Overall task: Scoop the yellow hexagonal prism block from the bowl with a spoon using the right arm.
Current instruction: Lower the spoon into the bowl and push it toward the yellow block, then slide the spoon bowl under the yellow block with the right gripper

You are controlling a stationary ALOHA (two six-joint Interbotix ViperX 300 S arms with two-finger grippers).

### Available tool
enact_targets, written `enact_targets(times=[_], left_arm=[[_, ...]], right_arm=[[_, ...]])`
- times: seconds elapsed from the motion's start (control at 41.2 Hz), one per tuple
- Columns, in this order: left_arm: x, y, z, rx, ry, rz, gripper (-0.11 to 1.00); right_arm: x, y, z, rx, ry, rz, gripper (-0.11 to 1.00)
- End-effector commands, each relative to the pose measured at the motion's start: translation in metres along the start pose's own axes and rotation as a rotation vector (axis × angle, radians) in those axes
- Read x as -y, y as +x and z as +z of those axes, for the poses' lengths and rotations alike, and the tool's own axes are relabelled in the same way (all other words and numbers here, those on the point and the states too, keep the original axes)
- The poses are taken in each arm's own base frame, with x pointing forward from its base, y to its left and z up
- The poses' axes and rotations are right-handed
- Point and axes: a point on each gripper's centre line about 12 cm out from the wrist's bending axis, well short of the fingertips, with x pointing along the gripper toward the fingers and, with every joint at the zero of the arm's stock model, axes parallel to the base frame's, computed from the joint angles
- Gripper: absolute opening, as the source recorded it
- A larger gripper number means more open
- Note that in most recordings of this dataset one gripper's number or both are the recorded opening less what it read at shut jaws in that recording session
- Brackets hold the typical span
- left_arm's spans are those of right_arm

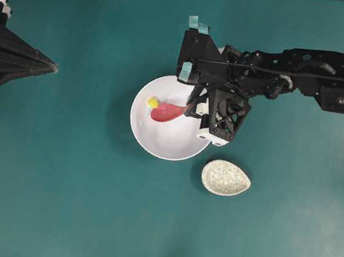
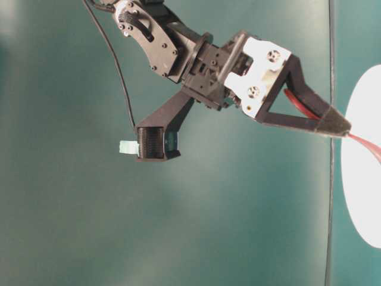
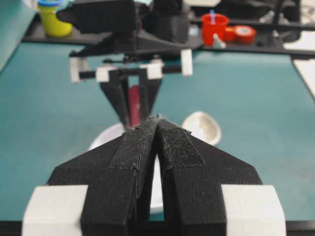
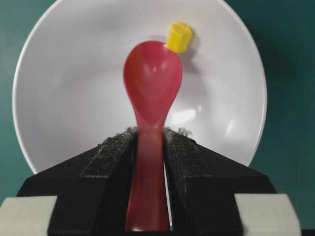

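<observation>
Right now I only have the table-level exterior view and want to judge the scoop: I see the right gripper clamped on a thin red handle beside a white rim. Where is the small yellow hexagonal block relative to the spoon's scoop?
Observer: The yellow hexagonal block sits at the far tip of the glossy red ceramic spoon, just right of it in the right wrist view, not in the scoop.
Operator: Is the scoop inside the dish?
Observer: Yes, it is over the inside of the round white bowl.
Operator: Anything close by?
Observer: A speckled oval spoon rest lies on the table beside the bowl.
Operator: And the left gripper?
Observer: The left gripper is shut, parked away from the bowl.
</observation>
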Motion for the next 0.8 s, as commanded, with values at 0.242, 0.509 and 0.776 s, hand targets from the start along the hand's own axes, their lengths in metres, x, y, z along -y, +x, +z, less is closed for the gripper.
enact_targets(times=[0.242,0.509,0.776], left_arm=[[-0.0001,0.0024,0.0066,0.015,0.003,0.001,-0.01],[0.0002,0.0024,0.0066,0.015,0.003,-0.001,-0.01],[-0.0001,0.0024,0.0066,0.015,0.003,0.001,-0.01]], right_arm=[[-0.0011,-0.0082,0.0134,0.048,-0.021,-0.009,0.24],[-0.0001,-0.0083,0.0154,0.065,-0.026,-0.018,0.24],[-0.0001,-0.0095,0.0175,0.071,-0.031,-0.020,0.24]])
